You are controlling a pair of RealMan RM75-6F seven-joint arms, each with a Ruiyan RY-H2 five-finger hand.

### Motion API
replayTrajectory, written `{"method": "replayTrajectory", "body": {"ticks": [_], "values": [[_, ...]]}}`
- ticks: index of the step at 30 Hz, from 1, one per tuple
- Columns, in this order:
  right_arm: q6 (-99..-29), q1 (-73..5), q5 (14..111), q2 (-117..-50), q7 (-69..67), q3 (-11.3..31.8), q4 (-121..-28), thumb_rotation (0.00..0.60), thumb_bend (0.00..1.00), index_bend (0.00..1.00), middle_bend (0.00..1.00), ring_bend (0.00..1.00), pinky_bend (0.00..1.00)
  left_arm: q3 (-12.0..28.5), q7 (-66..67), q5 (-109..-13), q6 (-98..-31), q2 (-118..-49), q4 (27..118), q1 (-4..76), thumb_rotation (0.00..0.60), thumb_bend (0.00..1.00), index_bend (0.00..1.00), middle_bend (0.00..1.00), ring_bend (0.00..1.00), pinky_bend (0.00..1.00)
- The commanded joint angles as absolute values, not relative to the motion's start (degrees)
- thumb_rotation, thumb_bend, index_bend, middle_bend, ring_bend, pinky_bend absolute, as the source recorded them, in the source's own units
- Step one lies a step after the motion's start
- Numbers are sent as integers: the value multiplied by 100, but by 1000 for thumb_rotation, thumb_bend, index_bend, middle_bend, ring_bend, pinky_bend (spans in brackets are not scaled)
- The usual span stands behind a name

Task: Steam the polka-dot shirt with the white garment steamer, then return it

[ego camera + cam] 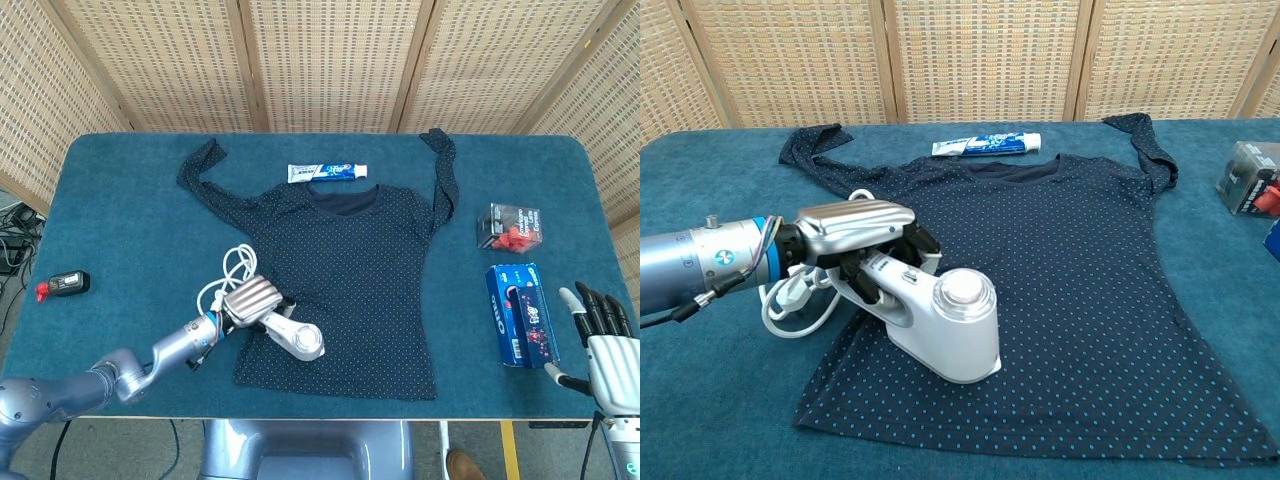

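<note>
Left hand (855, 240) is wrapped around the handle of the white garment steamer (940, 322), whose head is pressed flat on the lower left part of the polka-dot shirt (1070, 270). One steamer, one shirt and one coiled white cord (232, 276) are counted, the cord lying just beside the hand on the blue table (130, 220). The left forearm is stretched low over the table from the near left edge. The right hand (605, 345) is seen at the near right corner, nothing held, its fingers straight and apart. One toothpaste tube (328, 172) is laid at the collar; one Oreo box (522, 314), one clear box (513, 226) with red contents and one small black device (63, 285) are also counted.
</note>
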State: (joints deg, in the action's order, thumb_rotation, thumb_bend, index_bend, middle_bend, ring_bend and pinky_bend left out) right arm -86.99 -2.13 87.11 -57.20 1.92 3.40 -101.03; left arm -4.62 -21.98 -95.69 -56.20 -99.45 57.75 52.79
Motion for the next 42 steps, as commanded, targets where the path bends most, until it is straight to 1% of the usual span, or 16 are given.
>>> {"method": "replayTrajectory", "body": {"ticks": [1, 10, 16, 24, 34, 39, 42], "values": [[-8705, -208, 8713, -5711, 173, 340, -10101, 600, 0, 70, 0, 0, 0, -443, -2208, -9604, -5608, -10010, 5856, 5317, 600, 607, 961, 798, 732, 867], [-8720, -201, 8733, -5687, 117, 337, -10096, 600, 0, 70, 0, 0, 0, -377, -2236, -9655, -5490, -10234, 6075, 5457, 600, 606, 961, 798, 733, 867], [-8720, -198, 8741, -5682, 106, 332, -10097, 600, 0, 70, 0, 0, 0, -354, -2166, -9652, -5464, -10308, 6048, 5479, 600, 606, 961, 798, 732, 867], [-8730, -196, 8795, -5690, 135, 312, -10111, 600, 0, 70, 0, 0, 0, -399, -2066, -9517, -5422, -10154, 5884, 5342, 600, 607, 961, 798, 732, 867], [-8759, -186, 8849, -5708, 208, 293, -10138, 600, 0, 70, 0, 0, 0, -400, -2088, -9323, -5576, -9760, 5765, 5073, 600, 606, 961, 798, 732, 867], [-8789, -174, 8903, -5718, 249, 274, -10157, 600, 0, 70, 0, 0, 0, -290, -2227, -9213, -5715, -9662, 5752, 4978, 600, 606, 961, 798, 732, 867], [-8819, -161, 8945, -5719, 262, 260, -10172, 600, 0, 70, 0, 0, 0, -108, -2268, -9122, -5870, -9590, 5709, 4962, 600, 606, 961, 798, 733, 867]]}}
